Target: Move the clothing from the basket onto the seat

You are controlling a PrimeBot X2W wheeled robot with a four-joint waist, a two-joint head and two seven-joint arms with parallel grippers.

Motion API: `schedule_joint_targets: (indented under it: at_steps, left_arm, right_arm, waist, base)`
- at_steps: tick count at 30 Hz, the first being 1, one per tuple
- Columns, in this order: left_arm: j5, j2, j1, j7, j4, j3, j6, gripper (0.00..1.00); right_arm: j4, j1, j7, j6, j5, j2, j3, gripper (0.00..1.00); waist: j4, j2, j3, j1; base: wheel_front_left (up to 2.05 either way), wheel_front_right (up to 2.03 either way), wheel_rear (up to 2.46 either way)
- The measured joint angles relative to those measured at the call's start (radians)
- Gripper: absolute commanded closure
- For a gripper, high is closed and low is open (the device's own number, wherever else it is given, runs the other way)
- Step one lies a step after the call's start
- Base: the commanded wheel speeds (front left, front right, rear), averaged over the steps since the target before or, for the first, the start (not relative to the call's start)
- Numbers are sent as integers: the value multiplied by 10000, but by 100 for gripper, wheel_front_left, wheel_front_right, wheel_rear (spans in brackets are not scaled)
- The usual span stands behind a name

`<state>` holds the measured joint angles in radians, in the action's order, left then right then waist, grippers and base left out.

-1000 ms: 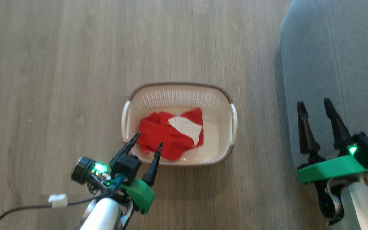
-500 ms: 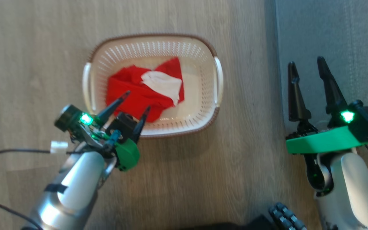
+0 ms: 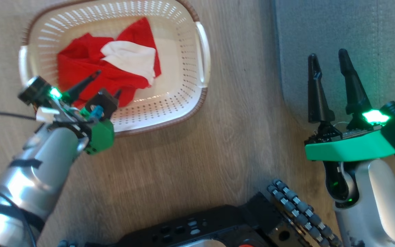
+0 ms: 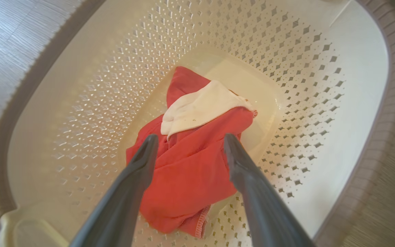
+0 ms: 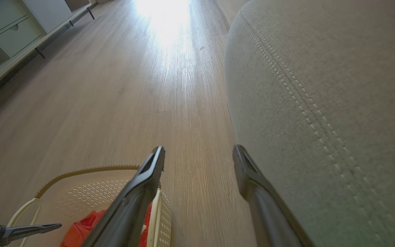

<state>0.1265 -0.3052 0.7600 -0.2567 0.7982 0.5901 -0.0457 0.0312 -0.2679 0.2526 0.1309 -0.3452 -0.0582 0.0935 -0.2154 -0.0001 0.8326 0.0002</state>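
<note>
The cream basket (image 3: pixel 183 85) with a brown rim stands on the wooden floor at the upper left of the head view. Inside lies the clothing (image 3: pixel 81 65), a crumpled red garment with a white panel. My left gripper (image 3: pixel 108 82) reaches over the basket's near rim, open, its fingertips well above the red fabric. In the left wrist view the clothing (image 4: pixel 190 168) sits between and below the open left gripper (image 4: pixel 190 137), inside the basket (image 4: pixel 98 85). My right gripper (image 3: pixel 327 55) stands open and empty over the edge of the grey seat (image 3: pixel 372 31).
My dark base (image 3: pixel 218 226) with roller wheels (image 3: pixel 293 206) fills the bottom of the head view. The right wrist view shows the seat (image 5: pixel 321 103) with pale stitching on the right, the basket (image 5: pixel 91 195) low left and a white cabinet (image 5: pixel 12 27) far off.
The head camera has tipped down and closer, so the whole picture shifted. My left gripper has gone from the basket's front rim to over the clothing. Both grippers stay open.
</note>
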Motion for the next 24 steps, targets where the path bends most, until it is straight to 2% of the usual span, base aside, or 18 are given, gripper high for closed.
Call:
schedule_joint_targets:
  at_steps: [8, 12, 17, 24]
  left_arm:
    - [502, -123, 1908, 4, 2466, 558, -56, 0]
    - [702, -8, 2760, 368, 3570, 871, -359, 0]
    - [968, 153, 3398, 840, 4403, 1264, -552, 0]
    - [1016, 399, 3654, 1852, 4809, 1657, -836, 0]
  right_arm:
    - [293, 1, 0, 0, -276, 35, 652, 0]
    - [336, -47, 0, 0, -454, 35, 769, 0]
    - [341, -96, 0, 0, -518, 40, 970, 0]
    - [382, -83, 0, 0, -520, 42, 1045, 0]
  waist:
    - [-560, 0, 798, -1]
    - [-780, 0, 1147, -1]
    - [-1010, 0, 1402, -1]
    - [-1053, 0, 1526, -1]
  base:
    - [0, 0, 0]
    - [0, 0, 0]
    - [0, 0, 0]
    - [0, 0, 0]
